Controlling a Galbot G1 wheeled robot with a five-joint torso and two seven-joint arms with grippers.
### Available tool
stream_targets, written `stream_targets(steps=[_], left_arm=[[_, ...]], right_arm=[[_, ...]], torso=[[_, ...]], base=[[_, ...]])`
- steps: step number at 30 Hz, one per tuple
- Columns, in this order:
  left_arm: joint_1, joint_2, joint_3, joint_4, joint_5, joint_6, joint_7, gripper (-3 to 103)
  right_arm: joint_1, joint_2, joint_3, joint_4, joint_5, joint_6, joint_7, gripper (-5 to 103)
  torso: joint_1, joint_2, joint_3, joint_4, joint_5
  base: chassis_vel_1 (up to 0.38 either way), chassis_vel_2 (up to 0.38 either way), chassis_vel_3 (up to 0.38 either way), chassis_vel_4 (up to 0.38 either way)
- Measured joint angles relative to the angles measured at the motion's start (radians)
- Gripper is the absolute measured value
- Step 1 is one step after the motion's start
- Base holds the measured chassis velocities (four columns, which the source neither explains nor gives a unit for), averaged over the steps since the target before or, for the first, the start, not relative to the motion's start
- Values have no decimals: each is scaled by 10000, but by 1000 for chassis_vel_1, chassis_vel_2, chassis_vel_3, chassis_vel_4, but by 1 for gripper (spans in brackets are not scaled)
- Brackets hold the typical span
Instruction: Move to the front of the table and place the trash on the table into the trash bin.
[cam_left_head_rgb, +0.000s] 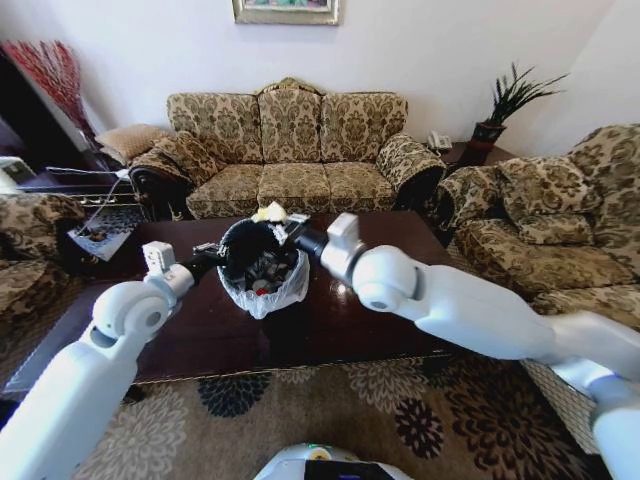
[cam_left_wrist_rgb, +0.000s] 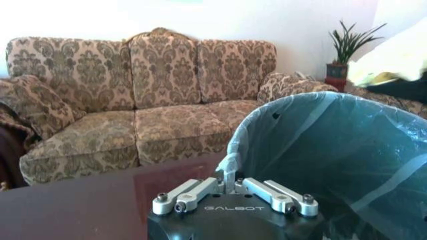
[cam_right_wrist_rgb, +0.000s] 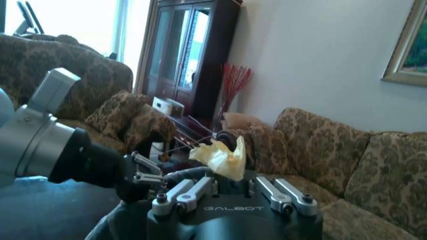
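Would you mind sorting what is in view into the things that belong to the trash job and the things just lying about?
Belongs to the job:
table
trash bin, its rim gripped by the left gripper
pale yellow crumpled scrap, held over the bin by the right gripper

Just lying about:
sofa
potted plant
armchair

My tabletop (cam_left_head_rgb: 330, 330) is a glossy dark brown. The trash bin (cam_left_head_rgb: 262, 268) at its centre is black, lined with a translucent white bag, with dark scraps and a spot of red inside. The scrap (cam_left_head_rgb: 270, 212) at the bin's twelve o'clock rim is pale yellow. My arms are white; my left end effector (cam_left_wrist_rgb: 230, 176) has silver links on a black body, like my right end effector (cam_right_wrist_rgb: 227, 165). The sofa (cam_left_head_rgb: 290, 150) at twelve o'clock wears beige-and-olive damask. The rug (cam_left_head_rgb: 380, 420) is beige with dark floral medallions.
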Motion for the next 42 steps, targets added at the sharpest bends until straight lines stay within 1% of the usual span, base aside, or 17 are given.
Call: stream_targets(steps=[4, 6, 10, 13, 15, 18, 19, 22, 25, 28, 29, 31, 32, 36, 37, 41, 42], left_arm=[[11, -24, -31, -11, -38, 1, 14, 1], [-20, -54, -30, -12, -42, 2, 16, 1], [-70, -165, -21, -12, -47, 1, 16, 1], [-50, -172, -25, -12, -47, -8, 22, 1], [-37, -157, -48, -12, -49, -20, 46, 1], [-51, -153, -69, -16, -62, -26, 46, 1], [-53, -168, -88, -21, -70, -35, 43, 1], [-4, -255, -164, -44, -71, -83, 16, 1], [157, -374, -257, -86, -64, -288, -24, 1], [507, -605, -467, -204, 16, -624, -197, 1], [507, -605, -467, -204, 16, -624, -197, 1], [673, -738, -511, -183, 317, -942, -90, 1], [673, -738, -511, -183, 317, -942, -90, 1], [837, -1168, -514, -61, 1405, -1766, 358, 1], [837, -1168, -514, -61, 1405, -1766, 358, 1], [1026, -1664, -538, -169, 2116, -1830, 470, 1], [1026, -1664, -538, -169, 2116, -1830, 470, 1]], right_arm=[[289, 532, -280, -250, -101, -231, 243, 33], [381, 683, -325, -307, -55, -302, 350, 33], [548, 948, -420, -502, 135, -331, 515, 54], [555, 959, -436, -500, 250, -332, 624, 60], [548, 925, -439, -476, 297, -325, 744, 77], [511, 918, -340, -476, 308, -192, 888, 77], [489, 914, -244, -482, 346, -32, 1002, 88], [347, 836, 135, -477, 601, 169, 1308, 93], [-34, 487, 726, -444, 906, 254, 1462, 99], [-1406, -1104, 1646, -482, 540, 872, 1465, 100], [-1406, -1104, 1646, -482, 540, 872, 1465, 100], [-2355, -2240, 2120, -485, -329, 1307, 1430, 100], [-2355, -2240, 2120, -485, -329, 1307, 1430, 100], [-5758, -3669, 4971, -174, -1614, 1300, 1203, 100], [-5758, -3669, 4971, -174, -1614, 1300, 1203, 100], [-9928, -3344, 8772, 715, -2061, 1021, 1181, 100], [-9928, -3344, 8772, 715, -2061, 1021, 1181, 100]], torso=[[1, 0, 0, 1, -1], [0, 0, 0, 1, -3], [0, 0, -1, -1, -1], [0, 0, -1, -2, 1], [0, 0, -1, -2, 1], [-1, 0, -1, -1, 1], [-1, 0, -1, 0, 1], [0, 0, -1, 1, 1], [0, 0, -1, 6, 1], [0, 0, -1, 0, 8], [0, 0, -1, 0, 8], [0, -1, 0, -6, 8], [0, -1, 0, -6, 8], [-1, 0, -1, -2, 5], [-1, 0, -1, -2, 5], [-2, 0, -2, 0, 5], [-2, 0, -2, 0, 5]], base=[[0, 0, 0, 0], [0, 0, 0, 0], [0, 0, 0, 0], [0, 0, 0, 0], [0, 0, 0, 0], [0, 0, 0, 0], [0, 0, 0, 0], [0, 0, 0, 0], [0, 0, 0, 0], [0, 0, 0, 0], [0, 0, 0, 0], [0, 0, 0, 0], [0, 0, 0, 0], [0, 0, 0, 0], [0, 0, 0, 0], [0, 0, 0, 0], [0, 0, 0, 0]])
